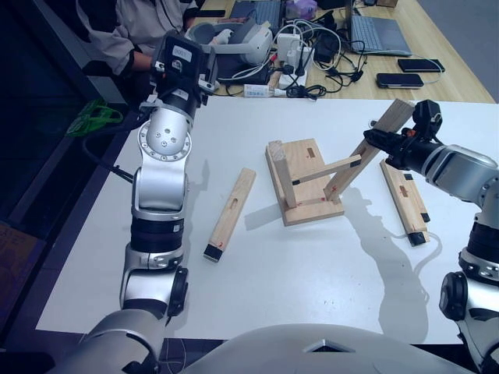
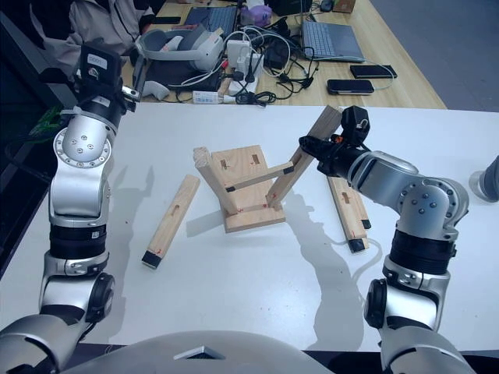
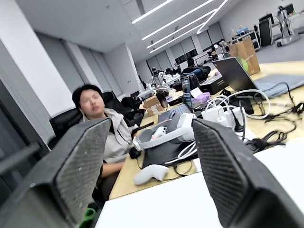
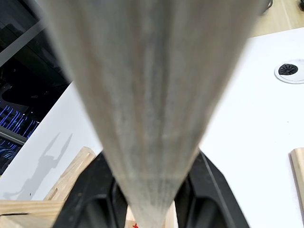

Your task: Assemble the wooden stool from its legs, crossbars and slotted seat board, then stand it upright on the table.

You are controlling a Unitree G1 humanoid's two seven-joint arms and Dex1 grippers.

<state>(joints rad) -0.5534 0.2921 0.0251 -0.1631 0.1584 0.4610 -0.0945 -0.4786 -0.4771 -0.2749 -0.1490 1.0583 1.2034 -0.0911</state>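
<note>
Right claw (image 1: 380, 142), seen from the left eye, was clamped shut around the held leg (image 1: 348, 176). That leg leaned with its low end at the near right corner of the seat board (image 1: 316, 165), which lay flat near the middle of the table (image 1: 327, 273). At the board's left edge rose the standing leg (image 1: 279, 167), and the crossbar (image 1: 331, 170) ran from it to the held leg, meeting it just below the claw. One spare leg (image 1: 231, 213) lay on the table left of the board, and another spare leg (image 1: 406, 199) lay to its right, under the right arm. From the right eye the same layout showed, and whether the held leg's foot sat fully in its slot could not be told. In the left wrist view the left claw (image 3: 149, 175) was spread wide and held nothing, raised at the far left of the table and facing the desk beyond. In the right wrist view the held leg ran between the dark fingers (image 4: 90, 202), which pressed on both its sides. The step in hand looked to be seating the second leg with its crossbar. The next move would likely call for tipping that leg upright, pressing it down into the board, and keeping the crossbar's end in its hole. The free left claw could steady the board.
</note>
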